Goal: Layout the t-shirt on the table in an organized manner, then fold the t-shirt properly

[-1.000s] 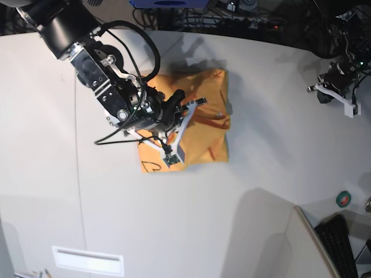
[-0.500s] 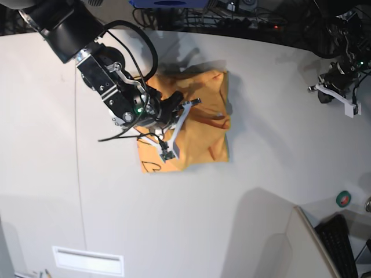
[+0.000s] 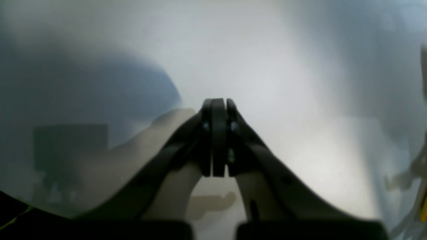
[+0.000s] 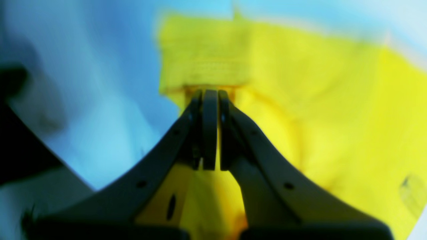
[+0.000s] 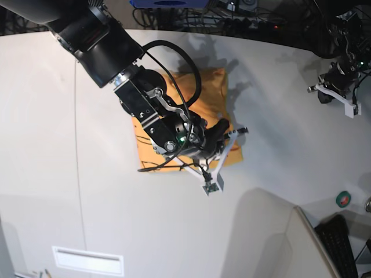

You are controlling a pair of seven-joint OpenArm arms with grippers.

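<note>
Near the middle of the table (image 5: 278,104), the folded t-shirt (image 5: 211,84) lies right under my right gripper (image 4: 210,133), jaws clenched, holding a bit of the cloth. My left gripper (image 3: 218,140), also clenched, sits far off by the table's edge.

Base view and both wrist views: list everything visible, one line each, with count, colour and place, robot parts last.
t-shirt: one, orange-yellow, folded, table centre, partly under the right arm.
table: one, pale grey-white, thin dark seam at the view's left.
tape roll: one, green with red, lower right edge.
keyboard: one, black, bottom right corner.
cables: several, dark, behind the table's far edge.
right tool: one, black, shut, over the t-shirt.
left tool: one, black, shut, over bare table.
</note>
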